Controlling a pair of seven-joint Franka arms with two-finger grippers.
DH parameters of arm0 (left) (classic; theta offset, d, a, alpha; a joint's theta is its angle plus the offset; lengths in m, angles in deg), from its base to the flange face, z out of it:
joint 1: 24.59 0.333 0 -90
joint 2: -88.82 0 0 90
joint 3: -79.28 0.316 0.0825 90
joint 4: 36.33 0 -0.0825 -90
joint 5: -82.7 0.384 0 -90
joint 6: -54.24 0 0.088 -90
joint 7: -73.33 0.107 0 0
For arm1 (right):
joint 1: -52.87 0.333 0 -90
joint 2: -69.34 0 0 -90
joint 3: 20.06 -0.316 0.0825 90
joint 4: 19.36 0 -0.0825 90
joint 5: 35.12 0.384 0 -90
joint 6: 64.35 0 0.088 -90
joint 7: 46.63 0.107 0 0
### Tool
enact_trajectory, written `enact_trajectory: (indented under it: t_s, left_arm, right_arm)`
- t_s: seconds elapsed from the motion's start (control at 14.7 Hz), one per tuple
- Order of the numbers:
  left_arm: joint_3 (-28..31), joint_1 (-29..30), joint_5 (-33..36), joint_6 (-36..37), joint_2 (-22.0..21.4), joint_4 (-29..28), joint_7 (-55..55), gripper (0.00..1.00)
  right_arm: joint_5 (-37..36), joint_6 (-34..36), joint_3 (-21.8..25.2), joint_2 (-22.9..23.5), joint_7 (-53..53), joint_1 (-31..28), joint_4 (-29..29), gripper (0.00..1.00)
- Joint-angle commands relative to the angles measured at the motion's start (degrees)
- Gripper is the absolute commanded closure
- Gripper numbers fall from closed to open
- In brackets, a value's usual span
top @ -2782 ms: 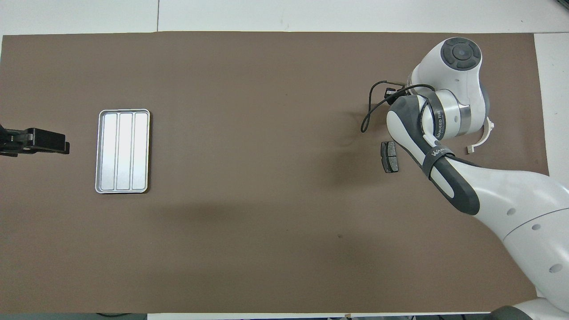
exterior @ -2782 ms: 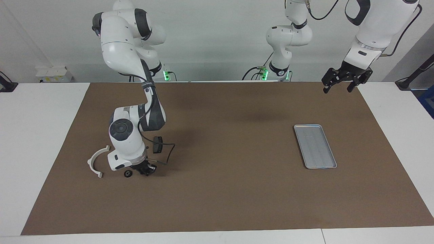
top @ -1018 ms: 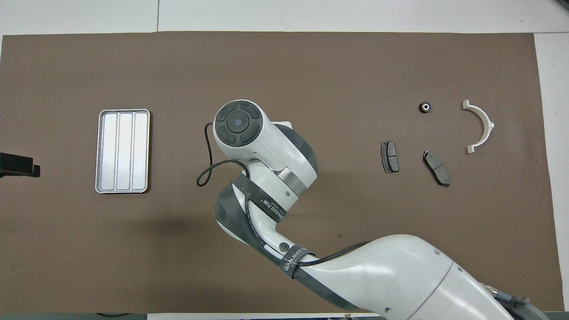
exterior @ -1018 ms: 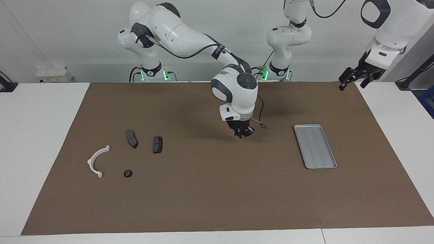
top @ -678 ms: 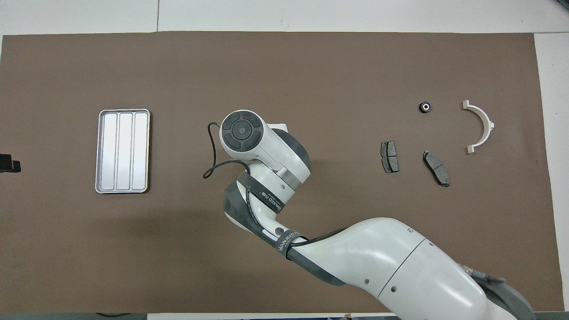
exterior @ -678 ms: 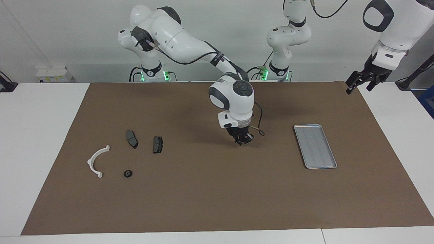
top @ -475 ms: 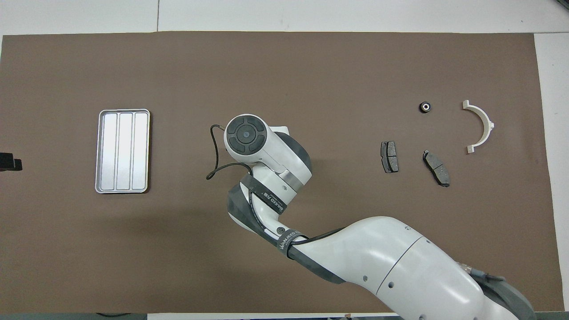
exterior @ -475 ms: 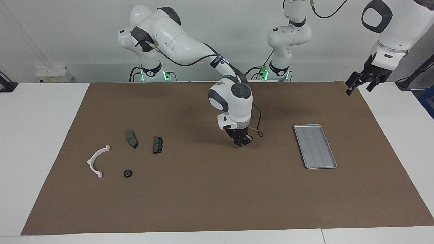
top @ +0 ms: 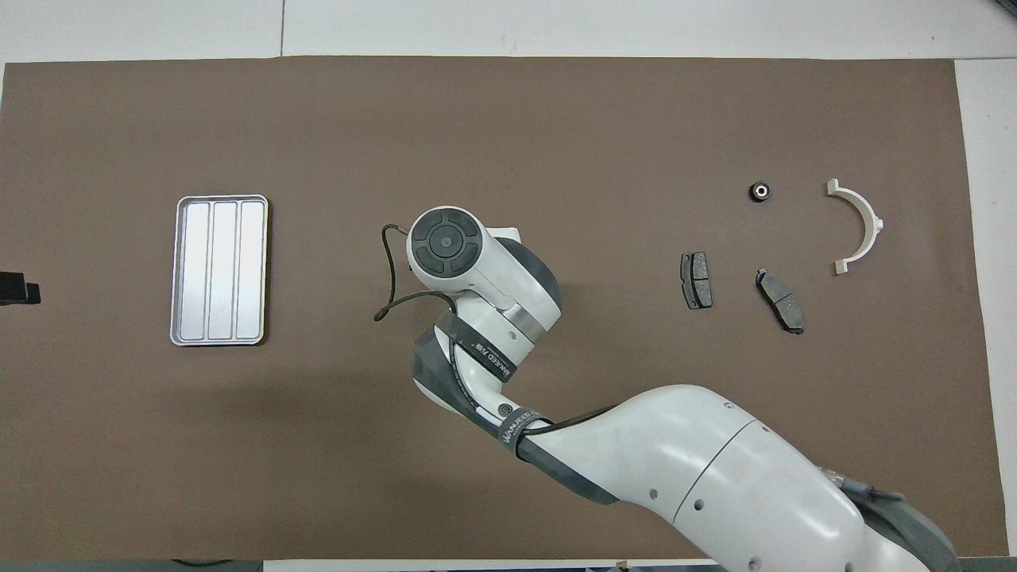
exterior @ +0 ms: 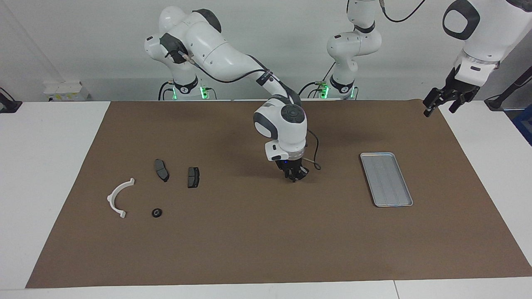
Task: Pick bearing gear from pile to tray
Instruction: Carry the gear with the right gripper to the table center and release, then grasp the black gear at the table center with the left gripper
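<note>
Right pincer (exterior: 294, 177) low over mid-surface, grip unclear; tray (exterior: 386, 179) and pile (exterior: 156, 212) to either side. Left pincer (exterior: 441, 103) open, waiting.

A brown mat (exterior: 249, 241) covers most of the white surface (exterior: 45, 166). A small white box (exterior: 64, 90) sits by the wall, toward the right arm's end.

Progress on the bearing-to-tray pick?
Done: nothing; the tray holds no parts. In hand: right gripper is low over the mat's middle; any held part is hidden. Left gripper waits open. Left: a small black round piece lies among the pile.
</note>
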Motion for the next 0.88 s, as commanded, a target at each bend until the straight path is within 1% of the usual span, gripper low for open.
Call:
enact_trajectory:
  t_s: [0.0,0.07,0.14,0.2,0.34,0.47,0.54,0.68,0.81]
  left_arm:
    - [-0.3,-0.2,-0.1,-1.6,-1.7,-2.3,0.0,0.0]
    - [-0.9,-1.4,-0.1,-1.6,-1.4,-2.4,-1.9,0.0]
    - [-1.2,-4.2,-0.1,-1.8,-1.2,-2.1,-6.4,0.0]
    - [-1.3,-8.4,-0.1,-2.5,-0.8,-2.0,-11.7,0.0]
    - [-1.3,-16.4,-0.1,-4.6,1.2,-1.7,-22.3,0.0]
    - [-1.4,-21.0,-0.1,-5.5,2.2,-1.4,-26.2,0.0]
    - [-1.5,-24.5,0.1,-5.9,3.9,-1.3,-30.1,0.0]
    - [-1.6,-31.1,4.1,-7.7,8.9,0.4,-39.0,0.0]
    - [-1.6,-35.0,4.9,-10.4,13.3,1.5,-43.0,0.0]
  right_arm:
    - [-2.7,4.9,-0.5,-0.9,0.4,-1.2,-1.0,0.0]
    - [-2.8,7.4,-0.6,-0.9,0.0,-2.3,-2.8,0.0]
    - [-2.6,9.9,-0.7,-1.4,-2.1,-3.6,-4.2,0.0]
    - [-2.2,11.6,-0.8,-2.9,-5.8,-5.5,-4.8,0.0]
    - [-1.0,14.0,-1.4,-5.7,-16.3,-11.1,-4.6,0.0]
    - [0.4,17.9,-1.3,-8.4,-29.0,-16.0,-4.5,0.0]
    - [0.4,19.4,-1.3,-9.4,-35.4,-18.6,-4.4,0.0]
    - [0.4,20.8,-1.3,-10.4,-48.4,-23.9,-3.9,0.0]
    - [0.4,19.7,-1.3,-10.5,-59.3,-29.3,-3.0,0.0]
